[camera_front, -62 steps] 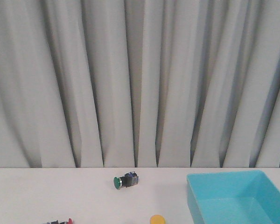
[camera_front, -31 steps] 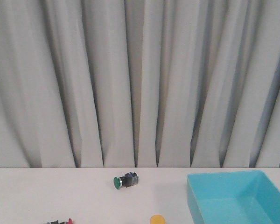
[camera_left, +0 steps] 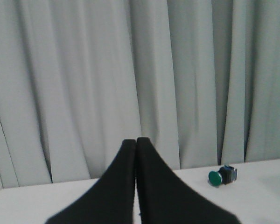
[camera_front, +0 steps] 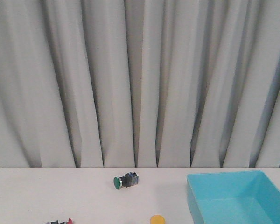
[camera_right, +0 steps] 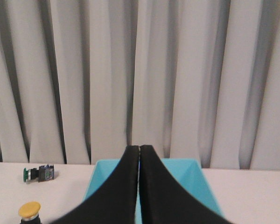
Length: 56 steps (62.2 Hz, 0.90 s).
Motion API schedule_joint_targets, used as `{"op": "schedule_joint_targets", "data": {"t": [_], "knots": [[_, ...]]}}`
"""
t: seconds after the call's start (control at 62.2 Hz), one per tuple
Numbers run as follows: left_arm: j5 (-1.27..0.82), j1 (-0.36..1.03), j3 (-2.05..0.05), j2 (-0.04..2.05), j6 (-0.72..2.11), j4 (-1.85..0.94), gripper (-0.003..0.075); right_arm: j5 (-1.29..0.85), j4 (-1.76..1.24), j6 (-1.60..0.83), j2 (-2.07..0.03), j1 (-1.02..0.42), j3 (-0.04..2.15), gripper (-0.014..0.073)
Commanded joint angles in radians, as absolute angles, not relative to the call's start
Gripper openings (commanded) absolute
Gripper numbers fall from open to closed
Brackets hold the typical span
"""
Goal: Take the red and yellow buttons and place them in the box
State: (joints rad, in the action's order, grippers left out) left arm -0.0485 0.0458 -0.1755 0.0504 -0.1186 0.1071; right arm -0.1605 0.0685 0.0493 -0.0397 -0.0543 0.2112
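While you look forward over the pale white tabletop (camera_front: 84,196), you see the shallow rectangular turquoise-blue plastic box (camera_front: 238,179) sitting at the right side, cut off by the lower and right edges of the front view. Right at the lower edge near the middle, you can make out the round yellow cap of the yellow pushbutton (camera_front: 157,219), just left of the box and not touching it. At the lower left edge only a sliver of the red-capped pushbutton on its dark body (camera_front: 60,221) shows, well apart from the box. Farther back, near the pleated grey curtain (camera_front: 140,84), the green-capped button with a black-and-blue body (camera_front: 126,180) lies on its side, cap facing left. Your left gripper (camera_left: 136,142) has its two black fingers pressed together with nothing between them; from its wrist camera you see the green-capped button resting on the table beyond. Your right gripper (camera_right: 139,149) also has its black fingers closed against each other, empty, raised in front of the box, whose walls show on either side of the fingers, with the yellow pushbutton and the green-capped button off to the side.
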Motion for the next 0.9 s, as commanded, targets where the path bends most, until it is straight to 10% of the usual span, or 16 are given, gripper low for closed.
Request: {"op": "schedule_joint_targets", "data": {"t": [0.0,0.338,0.884], "knots": [[0.0,0.043,-0.32,0.155,-0.129,0.099,-0.0006,-0.157,0.082,0.022,-0.128,-0.048,0.344,-0.0003],[-0.379,0.043,-0.702,0.523,-0.127,0.099,-0.0006,-0.404,0.081,0.018,-0.502,-0.048,0.652,-0.0003],[-0.687,0.043,-0.707,0.776,-0.127,0.099,-0.0005,-0.606,0.08,0.0,-0.766,-0.048,0.661,0.0004]]}}
